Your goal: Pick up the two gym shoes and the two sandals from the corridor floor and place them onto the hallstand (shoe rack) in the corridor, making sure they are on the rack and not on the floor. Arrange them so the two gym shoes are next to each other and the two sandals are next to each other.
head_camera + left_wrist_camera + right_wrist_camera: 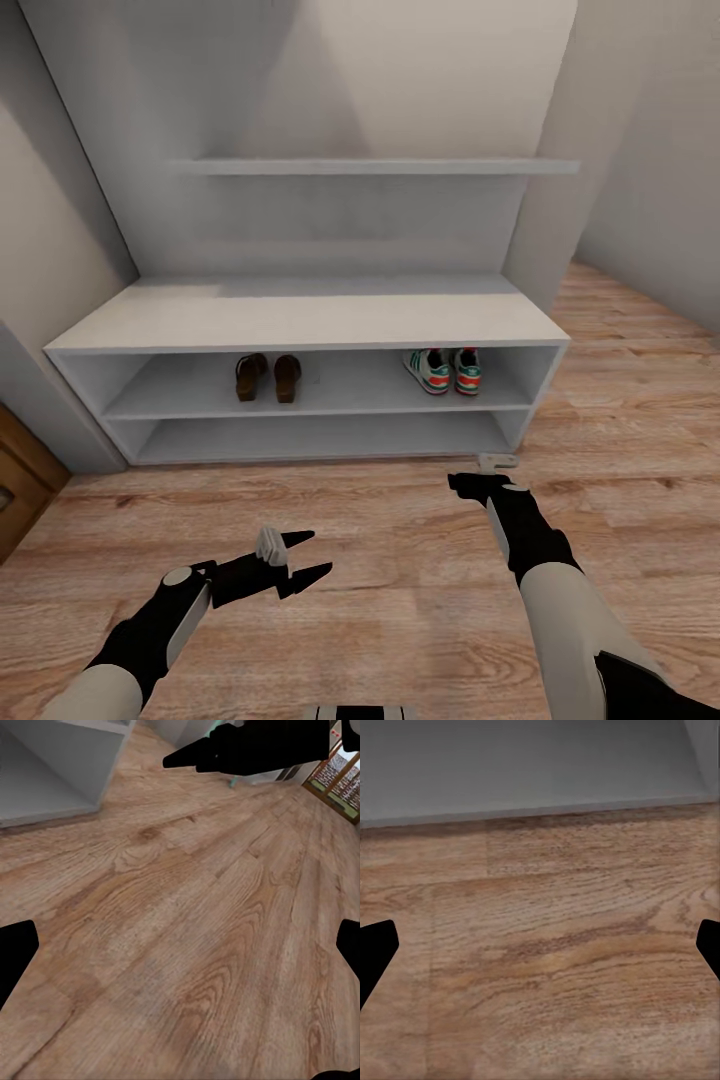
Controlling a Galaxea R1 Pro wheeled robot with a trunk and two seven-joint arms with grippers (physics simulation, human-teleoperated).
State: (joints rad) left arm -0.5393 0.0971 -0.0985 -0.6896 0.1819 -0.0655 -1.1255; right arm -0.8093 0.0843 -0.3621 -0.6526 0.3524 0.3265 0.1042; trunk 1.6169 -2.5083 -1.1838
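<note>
The two gym shoes (443, 369) stand side by side at the right of the hallstand's (300, 322) middle shelf. Toward the left of the same shelf, the two brown sandals (267, 377) lie next to each other. My left gripper (318, 553) hangs open over the corridor floor (380, 560), well in front of the rack, holding nothing. My right gripper (495, 463) is open and empty just above the floor near the rack's bottom right. In the right wrist view its fingers (375, 952) spread wide over planks, with the rack's base (540, 765) close ahead. The left wrist view has my right arm (247, 750) across the planks.
A long grey wall shelf (380, 166) hangs above the bench top. A brown wooden door or cabinet (20, 480) stands at the left edge. Pale walls close in on both sides, and wood floor runs off past the rack's right end (640, 330).
</note>
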